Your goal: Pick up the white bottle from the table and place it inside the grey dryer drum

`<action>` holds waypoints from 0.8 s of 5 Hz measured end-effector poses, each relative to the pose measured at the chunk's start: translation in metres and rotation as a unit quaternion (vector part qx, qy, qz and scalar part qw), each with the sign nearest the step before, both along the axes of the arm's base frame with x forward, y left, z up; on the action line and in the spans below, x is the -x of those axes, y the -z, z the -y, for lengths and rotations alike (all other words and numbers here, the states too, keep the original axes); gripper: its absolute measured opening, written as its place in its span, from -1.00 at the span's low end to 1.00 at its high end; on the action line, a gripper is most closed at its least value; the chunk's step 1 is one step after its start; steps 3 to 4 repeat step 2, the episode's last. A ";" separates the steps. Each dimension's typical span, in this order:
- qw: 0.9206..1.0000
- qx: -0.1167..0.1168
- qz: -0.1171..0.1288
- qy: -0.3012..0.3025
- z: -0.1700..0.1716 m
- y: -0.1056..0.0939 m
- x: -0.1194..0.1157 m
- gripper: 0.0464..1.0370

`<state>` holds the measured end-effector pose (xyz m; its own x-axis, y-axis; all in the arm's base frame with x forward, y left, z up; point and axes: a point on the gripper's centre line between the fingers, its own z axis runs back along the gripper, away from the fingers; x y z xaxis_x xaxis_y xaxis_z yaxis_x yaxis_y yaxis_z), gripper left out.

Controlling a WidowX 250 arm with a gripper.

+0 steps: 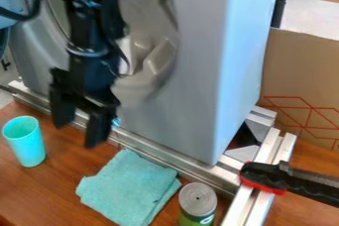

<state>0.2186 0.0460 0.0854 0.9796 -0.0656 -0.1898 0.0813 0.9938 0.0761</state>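
Pincer [78, 133] is hanging open and empty, left of frame. Turquoise cup [27, 145] is standing to its left in frame, long axis upright; cloth [129, 188] is lying below and right on surface [39, 190] (can [197, 199] is standing farther off, lower centre).
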 end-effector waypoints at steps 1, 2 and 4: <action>0.999 -0.002 -0.018 0.034 0.022 0.013 0.011 0.93; 0.999 0.000 -0.030 0.026 0.027 0.019 0.024 0.93; 0.999 0.000 -0.030 0.026 0.027 0.019 0.024 0.93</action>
